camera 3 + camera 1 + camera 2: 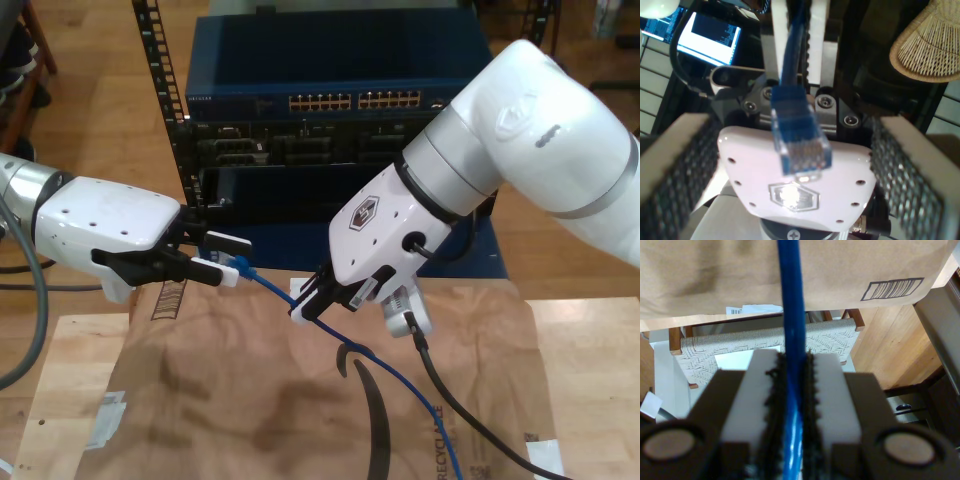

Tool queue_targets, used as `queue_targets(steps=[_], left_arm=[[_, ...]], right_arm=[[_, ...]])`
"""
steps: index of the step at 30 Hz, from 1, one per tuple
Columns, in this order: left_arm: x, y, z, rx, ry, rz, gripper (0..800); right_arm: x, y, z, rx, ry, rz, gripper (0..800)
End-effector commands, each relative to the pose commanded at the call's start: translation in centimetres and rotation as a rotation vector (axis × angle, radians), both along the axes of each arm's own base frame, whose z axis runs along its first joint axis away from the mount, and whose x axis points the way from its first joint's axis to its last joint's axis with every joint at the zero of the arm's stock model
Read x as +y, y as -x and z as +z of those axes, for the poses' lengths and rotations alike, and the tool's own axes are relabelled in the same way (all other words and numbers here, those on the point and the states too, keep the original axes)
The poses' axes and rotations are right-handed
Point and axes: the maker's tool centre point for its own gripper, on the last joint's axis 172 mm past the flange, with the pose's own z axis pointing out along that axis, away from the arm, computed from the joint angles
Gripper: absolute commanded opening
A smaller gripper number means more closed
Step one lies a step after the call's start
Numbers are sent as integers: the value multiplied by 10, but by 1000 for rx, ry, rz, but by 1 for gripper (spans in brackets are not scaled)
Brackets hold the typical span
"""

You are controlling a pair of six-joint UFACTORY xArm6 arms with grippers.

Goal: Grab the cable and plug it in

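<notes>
At centre of the exterior view, my second gripper (pixel 312 298) pinches the cable (pixel 275 290); my first gripper (pixel 222 262), jaws parted, flanks its plug (pixel 800 135).

1. The cable's plug (pixel 800 145) hangs between the spread fingers of my first gripper (pixel 222 258), touching neither.
2. From there the cable (pixel 275 287) runs to my second gripper (pixel 308 303), which stands just beside my first gripper, on the exterior view's right of it, and is clamped around the cable.
3. Beyond my second gripper the cable drops onto a paper sheet (pixel 250 400) below both grippers.
4. The sheet lies on the tabletop (pixel 70 370).
5. A rack of network gear (pixel 330 150) stands behind both grippers, past the tabletop's far edge.
</notes>
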Motion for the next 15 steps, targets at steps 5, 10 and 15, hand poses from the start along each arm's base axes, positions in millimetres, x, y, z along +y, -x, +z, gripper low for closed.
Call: queue_targets(steps=[5,10,15], left_arm=[[2,2,2,4,7,0,405],[4,2,2,11,8,4,400],[7,1,2,12,7,13,360]], right_arm=[[-1,0,0,0,0,-2,14],[-1,0,0,0,0,-2,14],[-1,0,1,-3,0,-1,13]])
